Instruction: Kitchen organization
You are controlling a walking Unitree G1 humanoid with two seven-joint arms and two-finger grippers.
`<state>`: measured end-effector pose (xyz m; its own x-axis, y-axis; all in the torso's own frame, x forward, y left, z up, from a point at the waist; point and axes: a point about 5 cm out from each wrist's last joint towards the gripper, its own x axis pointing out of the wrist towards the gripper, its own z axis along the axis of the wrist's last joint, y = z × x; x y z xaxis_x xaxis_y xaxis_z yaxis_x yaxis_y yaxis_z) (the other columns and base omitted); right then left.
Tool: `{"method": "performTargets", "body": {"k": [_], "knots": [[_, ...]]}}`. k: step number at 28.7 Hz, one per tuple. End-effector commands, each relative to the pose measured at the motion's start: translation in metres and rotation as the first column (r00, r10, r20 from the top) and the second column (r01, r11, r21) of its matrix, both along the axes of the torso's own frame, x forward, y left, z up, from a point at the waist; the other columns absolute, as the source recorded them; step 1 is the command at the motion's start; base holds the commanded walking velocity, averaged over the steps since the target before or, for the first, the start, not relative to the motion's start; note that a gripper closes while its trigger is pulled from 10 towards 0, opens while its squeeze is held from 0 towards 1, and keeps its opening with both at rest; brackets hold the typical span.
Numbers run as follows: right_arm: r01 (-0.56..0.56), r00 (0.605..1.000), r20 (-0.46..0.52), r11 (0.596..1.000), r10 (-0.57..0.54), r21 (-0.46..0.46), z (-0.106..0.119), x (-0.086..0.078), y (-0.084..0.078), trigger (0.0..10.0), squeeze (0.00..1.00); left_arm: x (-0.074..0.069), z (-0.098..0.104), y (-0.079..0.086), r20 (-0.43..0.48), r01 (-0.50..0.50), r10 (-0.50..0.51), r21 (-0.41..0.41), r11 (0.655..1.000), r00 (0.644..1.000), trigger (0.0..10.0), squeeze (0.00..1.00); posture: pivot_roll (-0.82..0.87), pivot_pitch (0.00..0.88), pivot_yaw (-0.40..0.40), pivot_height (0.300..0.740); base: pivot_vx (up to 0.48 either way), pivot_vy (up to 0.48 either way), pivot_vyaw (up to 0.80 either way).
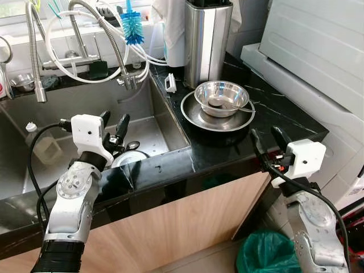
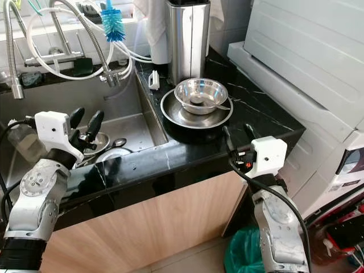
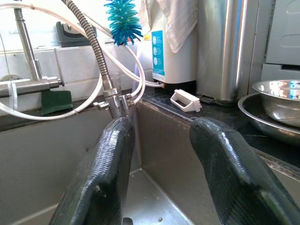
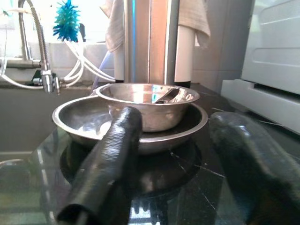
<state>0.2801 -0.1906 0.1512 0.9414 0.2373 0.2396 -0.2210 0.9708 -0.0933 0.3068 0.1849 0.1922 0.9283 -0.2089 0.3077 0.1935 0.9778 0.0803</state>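
Centrally, steel bowl [image 1: 221,98] sits nested in a wider steel dish [image 1: 199,116] on the black counter [image 1: 273,114], right of the sink [image 1: 85,122] — right gripper [image 1: 267,138] near it, fingers spread, empty; left gripper [image 1: 114,126] over the sink, spread too.

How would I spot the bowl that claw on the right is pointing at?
Start at the black countertop right of the sink. A wide shallow steel plate sits there, before the tall steel canister. The steel bowl stands inside that plate, smaller and deeper.
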Motion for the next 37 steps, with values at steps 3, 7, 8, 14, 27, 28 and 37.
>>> {"method": "performTargets", "body": {"k": [3, 7, 8, 14, 27, 28, 37], "knots": [[-0.010, 1.000, -0.004, 1.000, 0.010, -0.023, -0.002, 0.008, -0.003, 10.0, 1.00, -0.001, 0.007, -0.005, 0.014, 0.004, -0.004, 0.013, 1.000, 1.000, 10.0, 0.00, 0.02, 0.040, 0.032, 0.740, 0.000, 0.000, 0.00], [0.028, 1.000, -0.014, 0.999, -0.028, -0.041, -0.004, 0.020, -0.008, 10.0, 1.00, 0.001, 0.007, -0.009, 0.015, 0.010, -0.010, 0.007, 1.000, 1.000, 10.0, 0.00, 0.03, 0.035, 0.032, 0.740, 0.000, 0.000, 0.00], [0.025, 1.000, -0.011, 0.999, -0.025, -0.042, -0.002, 0.025, -0.008, 10.0, 0.00, 0.001, 0.007, -0.009, 0.017, 0.014, -0.015, 0.007, 1.000, 1.000, 10.0, 0.00, 0.03, 0.032, 0.032, 0.740, 0.000, 0.000, 0.00], [0.032, 0.999, 0.003, 0.999, -0.032, -0.040, 0.005, 0.043, -0.010, 10.0, 0.00, 0.001, 0.008, -0.011, 0.015, 0.014, -0.014, 0.010, 1.000, 1.000, 10.0, 0.00, 0.03, 0.025, 0.034, 0.740, 0.000, 0.000, 0.00], [-0.022, 1.000, 0.009, 0.999, 0.022, -0.038, 0.014, 0.070, -0.007, 10.0, 0.00, 0.004, 0.014, -0.009, 0.032, -0.002, 0.002, 0.006, 1.000, 0.999, 10.0, 0.00, 0.04, 0.023, 0.029, 0.740, 0.000, 0.000, 0.00], [-0.022, 1.000, 0.009, 0.999, 0.022, -0.038, 0.014, 0.070, -0.007, 10.0, 0.00, 0.004, 0.014, -0.009, 0.032, -0.002, 0.002, 0.006, 1.000, 0.999, 10.0, 0.00, 0.04, 0.023, 0.029, 0.740, 0.000, 0.000, 0.00], [-0.047, 0.998, 0.032, 0.997, 0.049, -0.053, 0.023, 0.081, -0.008, 0.0, 0.00, 0.004, 0.014, -0.009, 0.027, -0.009, 0.009, 0.010, 1.000, 1.000, 10.0, 0.00, 0.05, 0.029, 0.026, 0.740, 0.000, 0.000, 0.00]]}}
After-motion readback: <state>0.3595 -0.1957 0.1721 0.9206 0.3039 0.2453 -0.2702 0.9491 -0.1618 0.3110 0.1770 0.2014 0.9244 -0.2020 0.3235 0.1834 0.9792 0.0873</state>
